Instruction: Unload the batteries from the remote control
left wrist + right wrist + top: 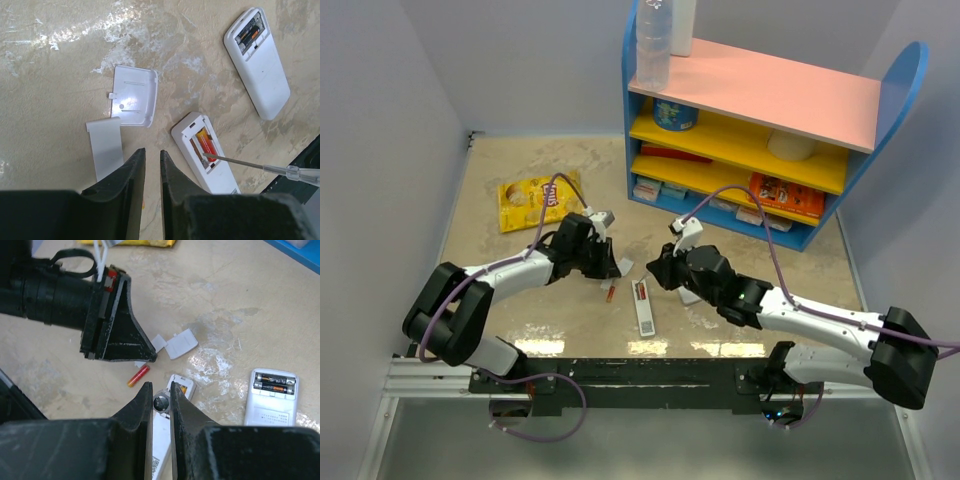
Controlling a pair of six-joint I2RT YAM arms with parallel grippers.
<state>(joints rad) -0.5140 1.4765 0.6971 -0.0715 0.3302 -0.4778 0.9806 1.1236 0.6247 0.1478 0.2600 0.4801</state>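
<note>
remote point(222, 182): flat on the table point(510, 300) btwn my two grippers, back up, battery slot uncovered at its far end
L gripper point(152, 155): my fingers stand a narrow slit apart, nothing btwn them – low over the table, tips just left of the remote
R gripper point(161, 386): my fingers pinch a small round dark end that looks like the butt of the thin stick, seen end-on, so I can't be fully sure
battery in slot point(206, 145): one red-orange cell lying lengthwise in the slot
thin stick point(245, 164): metal shaft w/ clear handle, comes in from the right – tip at the slot's near end, touching or nearly touching that cell
loose battery point(138, 375): out on the table, just left of the remote's slot end, apart from it, close under my L fingertip
narrow cover point(106, 150): white strip flat on the table, left of the remote
wide cover point(134, 95): inside face up, touching or overlapping the narrow cover's far end
wider device point(262, 70): right of the remote, apart from it, back open, two dark cells inside
background: blue shelf point(910, 70) w/ pink top at far right, yellow bag point(535, 200) at far left
</note>
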